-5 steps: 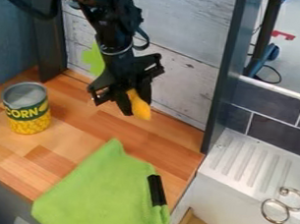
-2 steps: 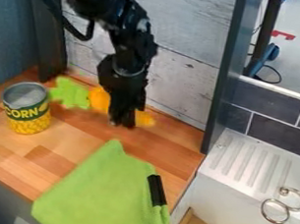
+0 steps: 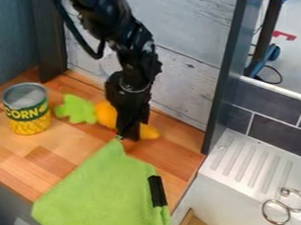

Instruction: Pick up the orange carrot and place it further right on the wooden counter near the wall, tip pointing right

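The black gripper (image 3: 129,136) hangs low over the wooden counter near the back wall, around the middle of an orange toy carrot (image 3: 105,114) with a light green leafy top. The carrot lies crosswise behind the gripper, leaves to the left and tip showing on the right; its middle is hidden. Just in front of the gripper is the top corner of a green cloth (image 3: 110,190) with a black strip on its right edge. An open corn can (image 3: 28,109) stands upright to the left of the leaves.
A whitewashed plank wall (image 3: 182,82) rises behind the counter (image 3: 64,146), and a dark upright post (image 3: 224,76) stands at its right end. Farther right is a white sink with a ribbed drainboard (image 3: 254,165) and two metal rings (image 3: 276,212).
The gripper has turned and come down toward the counter. The carrot, earlier raised and steeply tilted at the gripper, now lies lower and crosswise, its leaves beside the can.
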